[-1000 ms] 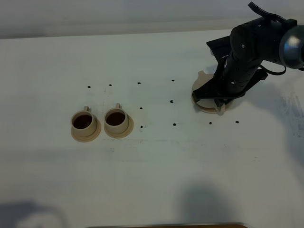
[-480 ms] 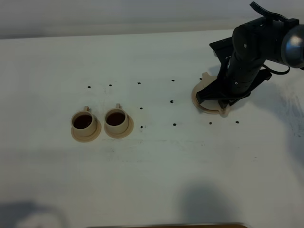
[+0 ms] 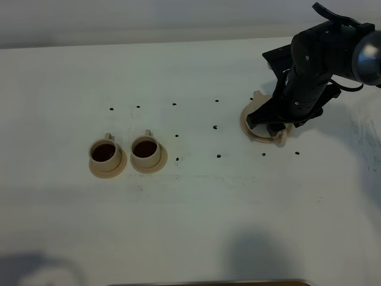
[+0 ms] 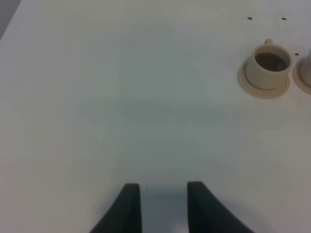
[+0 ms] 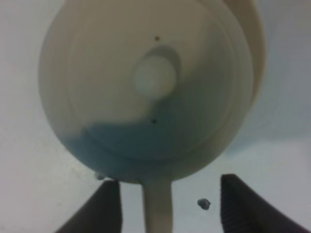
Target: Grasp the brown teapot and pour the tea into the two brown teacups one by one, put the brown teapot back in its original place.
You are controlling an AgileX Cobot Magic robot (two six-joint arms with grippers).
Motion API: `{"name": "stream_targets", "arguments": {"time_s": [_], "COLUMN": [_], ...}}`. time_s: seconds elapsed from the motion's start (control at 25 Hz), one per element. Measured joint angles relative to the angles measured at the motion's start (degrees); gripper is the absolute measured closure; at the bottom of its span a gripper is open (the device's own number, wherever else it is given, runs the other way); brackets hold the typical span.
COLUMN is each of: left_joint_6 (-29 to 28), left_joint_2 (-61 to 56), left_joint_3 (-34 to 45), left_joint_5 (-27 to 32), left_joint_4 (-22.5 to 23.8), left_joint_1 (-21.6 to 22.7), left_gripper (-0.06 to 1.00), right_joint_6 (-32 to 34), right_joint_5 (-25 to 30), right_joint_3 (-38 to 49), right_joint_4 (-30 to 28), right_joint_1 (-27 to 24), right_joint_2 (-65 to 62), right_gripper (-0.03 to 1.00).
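The brown teapot [image 5: 150, 92] sits on its wide saucer [image 3: 247, 126] at the right of the table, its knobbed lid seen from above in the right wrist view. In the high view my right arm hides most of it; only the spout [image 3: 258, 96] and handle show. My right gripper [image 5: 167, 204] is open, with its fingers on either side of the loop handle and apart from it. The two brown teacups [image 3: 104, 152] [image 3: 145, 149] stand on their saucers at the left, both holding dark tea. My left gripper [image 4: 164, 208] is open and empty over bare table, near one cup [image 4: 268, 65].
Several small black marks [image 3: 216, 127] dot the white table between the cups and the teapot. The table's far edge runs behind my right arm [image 3: 315, 59]. A dark strip [image 3: 208, 283] lies along the front edge.
My right gripper and the teapot shifted slightly to the right over the saucer, then held almost still. The cups and left gripper have not moved.
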Motion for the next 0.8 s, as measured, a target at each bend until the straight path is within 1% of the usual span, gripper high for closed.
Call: {"name": "stream_targets", "arguments": {"time_s": [0.2,0.4,0.64,0.72,0.8], "left_joint_6": [0.00,0.00,0.00,0.00,0.00], "left_joint_2": [0.00,0.00,0.00,0.00,0.00], "left_joint_3": [0.00,0.00,0.00,0.00,0.00], "left_joint_5": [0.00,0.00,0.00,0.00,0.00], "left_joint_4": [0.00,0.00,0.00,0.00,0.00], "left_joint_1": [0.00,0.00,0.00,0.00,0.00], "left_gripper": [0.64,0.64,0.64,0.64,0.64], "right_joint_6": [0.18,0.18,0.30,0.36,0.36], "right_joint_5": [0.00,1.03,2.45,2.25,0.31], "right_joint_3": [0.00,0.00,0.00,0.00,0.00], "right_joint_4": [0.00,0.00,0.05,0.05,0.05], "right_joint_1": [0.00,0.00,0.00,-0.12,-0.71], "right_joint_2": [0.00,-1.83,-7.02,-8.73,-9.93], "right_gripper": [0.42,0.42,0.42,0.42,0.42]}}
